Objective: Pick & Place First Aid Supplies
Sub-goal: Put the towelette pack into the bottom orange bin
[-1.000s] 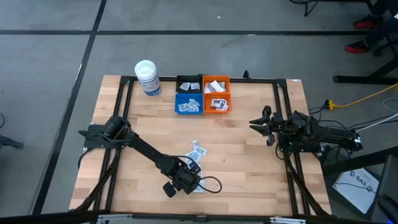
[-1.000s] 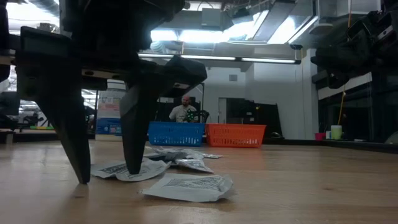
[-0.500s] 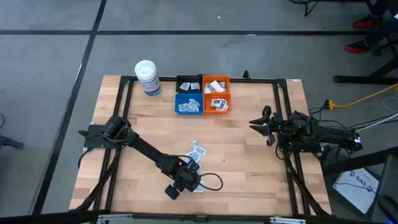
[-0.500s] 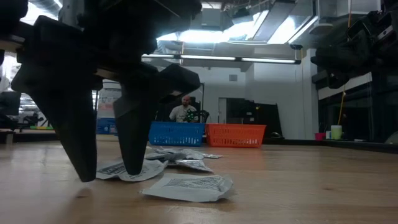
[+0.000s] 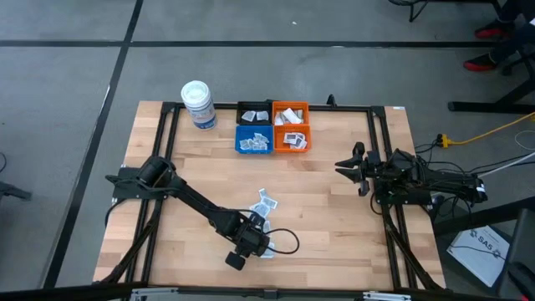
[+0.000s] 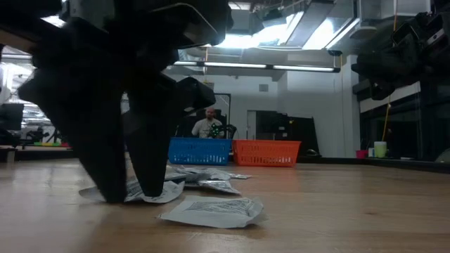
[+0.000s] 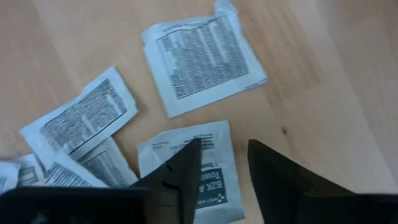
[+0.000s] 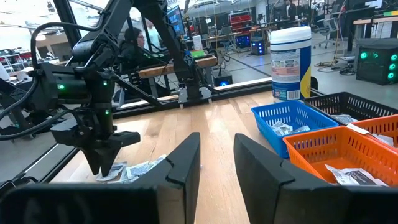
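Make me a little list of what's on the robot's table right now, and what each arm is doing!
Left end effector: down at the loose sachets near the table's front, fingers straddling one sachet with blue print
Right end effector: waiting at the table's right side, fingers apart, nothing between them
Blue bin: holds sachets
Orange bin: holds sachets
Black bin: behind the blue one
White tub: upright, lid on, left of the bins
Table: light wood
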You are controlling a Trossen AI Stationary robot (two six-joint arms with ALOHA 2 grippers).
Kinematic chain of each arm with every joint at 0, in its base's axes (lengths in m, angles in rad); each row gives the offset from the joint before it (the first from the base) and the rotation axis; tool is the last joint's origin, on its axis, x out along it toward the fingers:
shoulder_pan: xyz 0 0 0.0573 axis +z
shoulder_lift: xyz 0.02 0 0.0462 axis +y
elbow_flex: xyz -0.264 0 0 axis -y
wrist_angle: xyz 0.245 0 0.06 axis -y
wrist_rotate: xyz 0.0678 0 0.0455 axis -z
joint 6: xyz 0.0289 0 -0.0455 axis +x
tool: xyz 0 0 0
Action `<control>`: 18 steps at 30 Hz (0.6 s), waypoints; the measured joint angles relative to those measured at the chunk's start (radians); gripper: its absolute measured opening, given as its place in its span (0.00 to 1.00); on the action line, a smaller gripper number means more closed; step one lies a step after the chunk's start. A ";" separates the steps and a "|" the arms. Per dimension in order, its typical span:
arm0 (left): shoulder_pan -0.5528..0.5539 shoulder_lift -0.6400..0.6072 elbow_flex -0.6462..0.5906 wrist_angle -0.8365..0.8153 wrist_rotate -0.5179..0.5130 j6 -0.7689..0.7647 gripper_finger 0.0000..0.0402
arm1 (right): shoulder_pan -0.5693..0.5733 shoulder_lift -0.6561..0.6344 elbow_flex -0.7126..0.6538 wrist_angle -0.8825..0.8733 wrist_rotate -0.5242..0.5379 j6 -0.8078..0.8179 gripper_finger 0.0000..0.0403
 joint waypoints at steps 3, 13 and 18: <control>0.001 0.000 -0.001 0.004 -0.022 -0.033 0.22 | 0.000 0.000 0.000 0.000 0.000 0.000 0.25; 0.014 -0.005 0.007 0.020 -0.047 -0.055 0.01 | 0.000 0.000 0.000 0.000 0.000 0.000 0.25; 0.046 -0.016 0.038 -0.015 -0.053 -0.010 0.00 | 0.000 0.000 0.000 0.000 0.000 0.000 0.25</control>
